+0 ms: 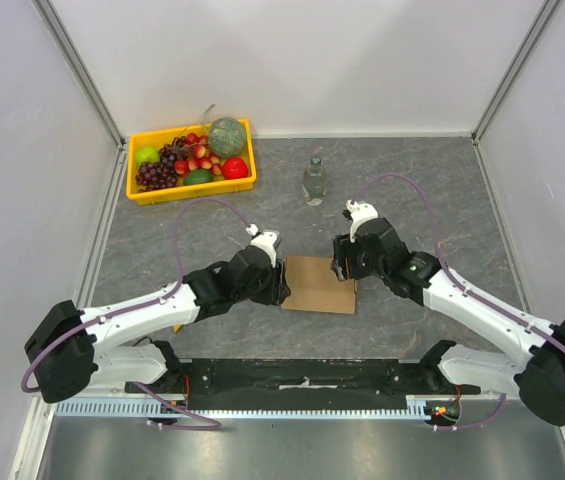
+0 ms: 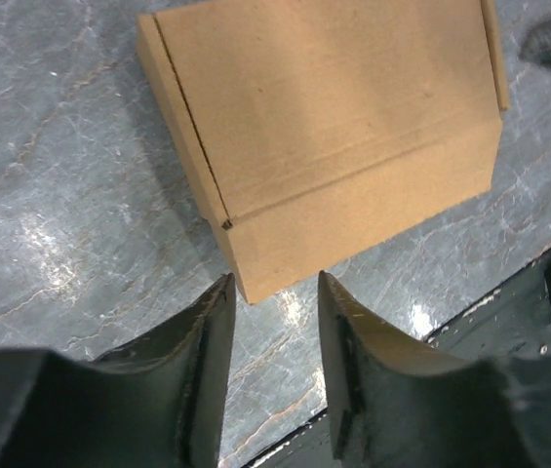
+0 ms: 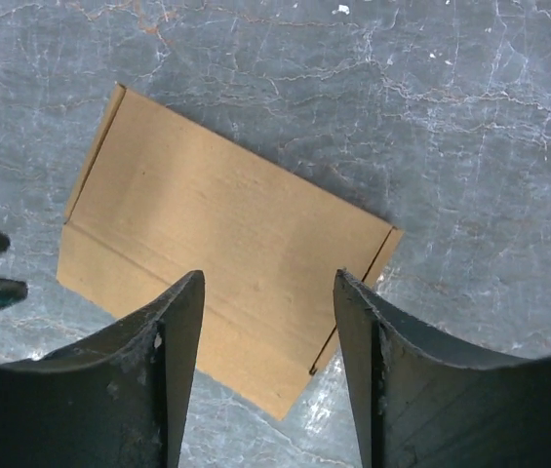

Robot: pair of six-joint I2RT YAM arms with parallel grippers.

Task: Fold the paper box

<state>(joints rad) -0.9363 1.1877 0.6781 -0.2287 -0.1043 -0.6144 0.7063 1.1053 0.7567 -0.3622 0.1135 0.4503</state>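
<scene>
paper box [image 1: 319, 284] lies flat on the table [image 1: 432, 190], middle, toward the near edge, between both hands. Left hand [image 2: 275, 292] half open, holding nothing, the box's corner just beyond its tips. Right hand [image 3: 267, 292] wider, empty, hovering over the box's right end.

Risks: the box probably skids on the smooth top instead of lifting, a corner pinch creases the card, and the hands are close enough to clash.

Bottle [image 1: 313, 182] stands beyond the box, so a far push could tip it. Fruit basket [image 1: 192, 190] at the far left corner is well apart.
</scene>
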